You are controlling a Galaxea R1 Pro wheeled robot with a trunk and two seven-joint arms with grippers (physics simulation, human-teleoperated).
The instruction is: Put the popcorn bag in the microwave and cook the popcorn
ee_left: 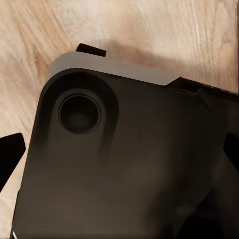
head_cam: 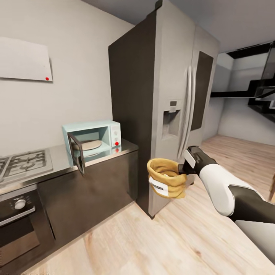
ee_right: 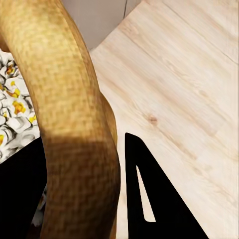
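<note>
Right gripper has its fingers pinched on the popcorn bag rim, bag hanging above the floor; microwave sits open on the counter, ahead-left.

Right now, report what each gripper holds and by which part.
The right gripper holds the popcorn bag by its rolled rim, one finger on each side of it. The left wrist view does not show the left gripper holding anything.
</note>
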